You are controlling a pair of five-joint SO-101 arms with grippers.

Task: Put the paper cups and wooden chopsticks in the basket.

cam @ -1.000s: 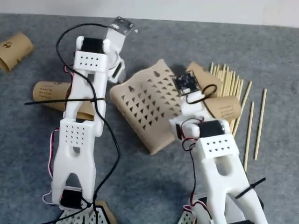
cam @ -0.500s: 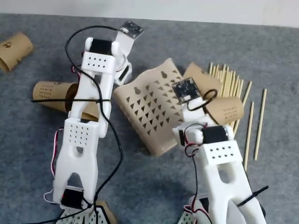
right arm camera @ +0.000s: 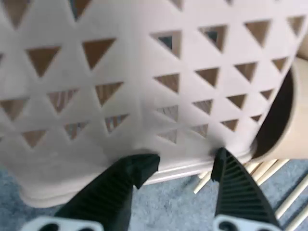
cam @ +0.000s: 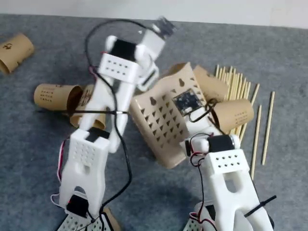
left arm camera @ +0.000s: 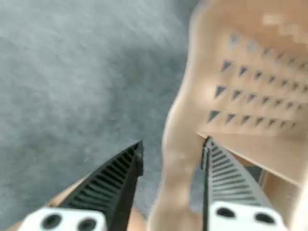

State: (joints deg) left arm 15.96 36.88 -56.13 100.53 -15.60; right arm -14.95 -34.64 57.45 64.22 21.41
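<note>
You have nothing visibly in the basket (cam: 163, 120) yet: paper cups (cam: 53, 95) and chopsticks (cam: 237, 84) lie on the bench (cam: 269, 48), your left hand (left arm camera: 172, 150) parted astride its wall, your right hand (right arm camera: 183, 161) part open against it.

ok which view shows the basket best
The high view: it takes in nearly the whole basket, with the right arm reaching over part of it. The left wrist view gives one corner and rim up close; the right wrist view gives a close stretch of its triangle-holed wall.
</note>
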